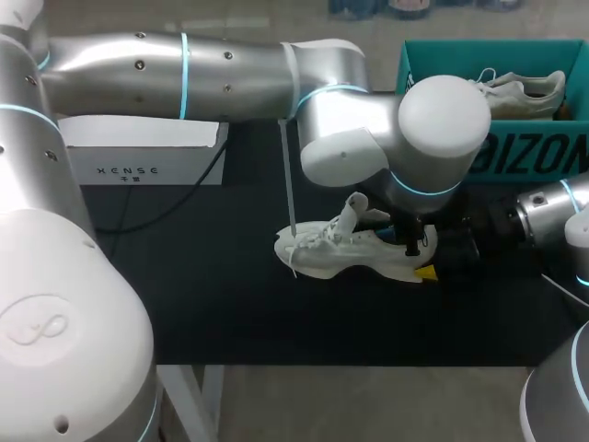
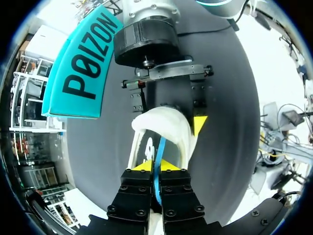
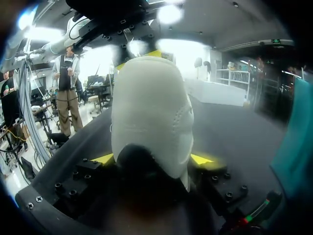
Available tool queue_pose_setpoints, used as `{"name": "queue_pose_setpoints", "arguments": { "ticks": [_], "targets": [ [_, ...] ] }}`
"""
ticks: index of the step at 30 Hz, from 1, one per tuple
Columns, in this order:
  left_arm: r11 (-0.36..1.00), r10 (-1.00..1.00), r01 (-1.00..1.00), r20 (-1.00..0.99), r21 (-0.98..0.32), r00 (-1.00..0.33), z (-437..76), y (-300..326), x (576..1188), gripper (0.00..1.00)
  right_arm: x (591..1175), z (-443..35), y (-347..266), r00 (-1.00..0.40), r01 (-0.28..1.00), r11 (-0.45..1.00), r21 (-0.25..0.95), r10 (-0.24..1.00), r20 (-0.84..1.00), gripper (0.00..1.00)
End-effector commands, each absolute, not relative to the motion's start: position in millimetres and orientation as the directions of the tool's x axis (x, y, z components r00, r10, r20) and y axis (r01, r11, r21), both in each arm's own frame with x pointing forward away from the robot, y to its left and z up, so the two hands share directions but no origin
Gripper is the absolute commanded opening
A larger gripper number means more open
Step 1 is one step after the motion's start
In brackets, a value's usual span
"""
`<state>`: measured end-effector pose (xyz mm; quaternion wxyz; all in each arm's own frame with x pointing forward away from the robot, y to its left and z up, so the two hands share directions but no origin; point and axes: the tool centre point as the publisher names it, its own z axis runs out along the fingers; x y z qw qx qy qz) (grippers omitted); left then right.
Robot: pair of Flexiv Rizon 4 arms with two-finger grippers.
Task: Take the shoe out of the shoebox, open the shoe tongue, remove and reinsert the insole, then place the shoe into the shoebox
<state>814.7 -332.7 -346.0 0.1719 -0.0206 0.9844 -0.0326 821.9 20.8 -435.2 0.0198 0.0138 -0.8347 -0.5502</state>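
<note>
Overhead, left fingers [image 2: 142, 167] pinch insole [image 2: 160, 149] (arm [image 1: 230, 64] stretched across); right fingers [image 3: 202, 160] clamp shoe [image 1: 342, 254].

Head view is evenly lit from overhead but kinda dim. The matte black table mat [image 1: 212, 276] soaks up the light, and the white mesh sneaker [image 1: 354, 247] barely casts a shadow. There are soft glare streaks along the left arm's silver casing [image 1: 184, 64]. Right wrist view is backlit: the ceiling lamps [image 3: 168, 13] blow out, and the sneaker's heel sits close, shaded and blurry. Left wrist view is bright, with lines bowing toward the rim.
</note>
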Motion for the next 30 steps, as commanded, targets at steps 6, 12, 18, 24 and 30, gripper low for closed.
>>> {"name": "queue_pose_setpoints", "arguments": {
  "ticks": [6,12,18,24,30],
  "targets": [
    [0.991,-0.077,-0.032,-0.357,-0.131,-0.931,-312,-314,804,0.0,823,-441,22,-0.999,0.0,0.397,0.918,-0.044,0.019,0.0],
    [0.986,-0.099,-0.042,-0.371,-0.159,-0.923,-299,-311,803,0.0,823,-441,22,-0.999,0.0,0.397,0.918,-0.044,0.019,0.0],
    [0.98,-0.092,-0.014,-0.383,-0.201,-0.919,-290,-328,800,0.0,823,-441,22,-0.999,0.0,0.397,0.918,-0.044,0.019,0.0],
    [0.973,-0.064,0.02,-0.356,-0.228,-0.932,-292,-355,793,0.0,823,-441,22,-0.999,0.0,0.397,0.918,-0.044,0.019,0.0],
    [0.95,-0.037,0.072,-0.337,-0.305,-0.941,-287,-379,781,0.0,823,-441,22,-0.999,0.0,0.397,0.918,-0.044,0.019,0.0]
  ]
}}
